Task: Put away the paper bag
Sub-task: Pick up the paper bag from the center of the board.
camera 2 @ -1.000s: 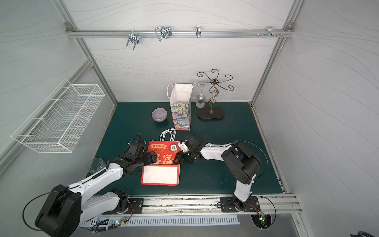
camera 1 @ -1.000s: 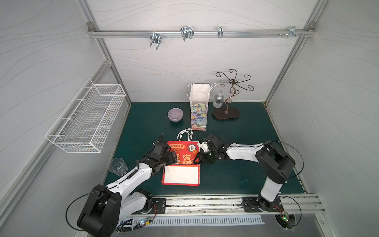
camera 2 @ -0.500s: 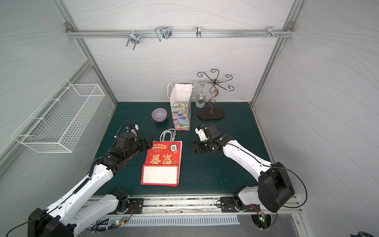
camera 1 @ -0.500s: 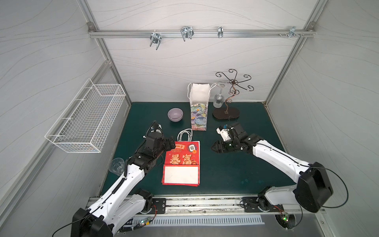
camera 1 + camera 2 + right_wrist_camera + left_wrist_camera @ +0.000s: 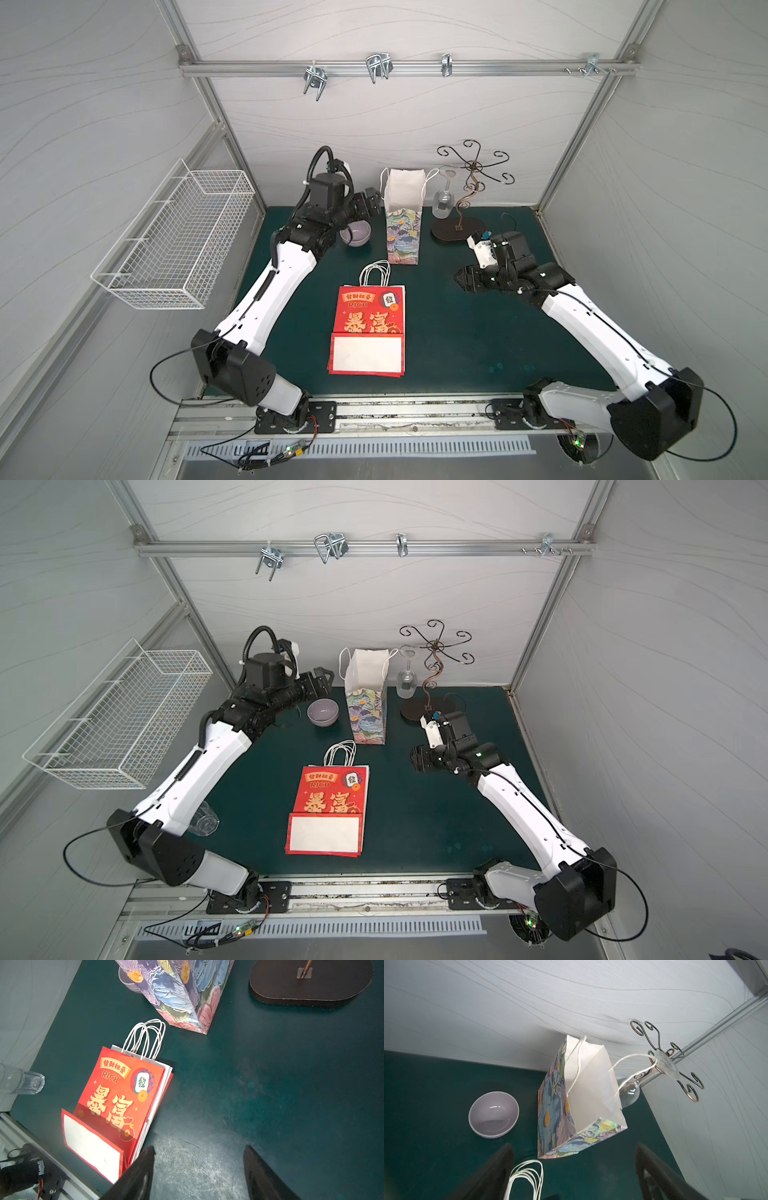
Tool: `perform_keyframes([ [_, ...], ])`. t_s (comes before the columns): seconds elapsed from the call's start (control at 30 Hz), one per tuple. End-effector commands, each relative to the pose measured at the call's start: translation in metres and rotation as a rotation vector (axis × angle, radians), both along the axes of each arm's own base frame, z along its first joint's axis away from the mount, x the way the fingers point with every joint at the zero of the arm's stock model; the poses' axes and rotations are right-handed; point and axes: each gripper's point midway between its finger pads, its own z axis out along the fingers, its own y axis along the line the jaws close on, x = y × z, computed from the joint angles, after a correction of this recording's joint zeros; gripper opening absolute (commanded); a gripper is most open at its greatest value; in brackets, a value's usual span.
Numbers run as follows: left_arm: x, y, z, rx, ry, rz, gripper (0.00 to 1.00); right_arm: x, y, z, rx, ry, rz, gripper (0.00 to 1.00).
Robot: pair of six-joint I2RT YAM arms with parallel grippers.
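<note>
Red paper bag [image 5: 368, 328] lay flat at the middle of the green surface [image 5: 457, 340], untouched. Left pincer [image 5: 371, 203] gaped wide beside the upright floral bag [image 5: 402, 220]; right pincer [image 5: 462, 280] hovered parted, empty.

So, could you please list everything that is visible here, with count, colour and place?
folded paper bags: a flat stack, count unclear, red, centre of mat
standing paper bag: one, floral, white inside, rear centre
bowl: one, lilac, beside the standing bag
wine glass: one, clear, hanging upside down on the stand
metal stand: one, dark, rear
tumbler: one, clear, mat's edge by left arm
wire basket: one, white, side wall
hooks: several, metal, top rail
left pincer: open, near the standing bag
right pincer: open, above bare mat
</note>
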Motion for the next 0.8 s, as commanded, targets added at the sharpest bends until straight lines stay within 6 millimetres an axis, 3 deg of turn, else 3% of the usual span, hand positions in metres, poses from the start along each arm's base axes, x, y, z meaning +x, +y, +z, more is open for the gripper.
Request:
perform_keyframes([
  [0.0,0.018,-0.002,-0.023,0.031,0.102,0.026,0.93,-0.004,-0.015,-0.006,-0.039,0.013,-0.049,0.69],
  [0.13,0.046,-0.011,-0.028,0.056,0.117,0.039,0.93,-0.003,-0.017,-0.009,-0.04,0.025,-0.066,0.69],
  [0.4,0.087,-0.027,-0.058,0.111,0.172,0.055,0.92,0.004,-0.021,-0.01,-0.052,0.034,-0.078,0.69],
  [0.63,0.112,-0.041,-0.075,0.134,0.195,0.069,0.77,0.009,-0.027,-0.001,-0.054,0.018,-0.091,0.69],
  [0.77,0.116,-0.044,-0.087,0.121,0.219,0.076,0.68,0.009,-0.032,0.004,-0.06,0.007,-0.098,0.68],
])
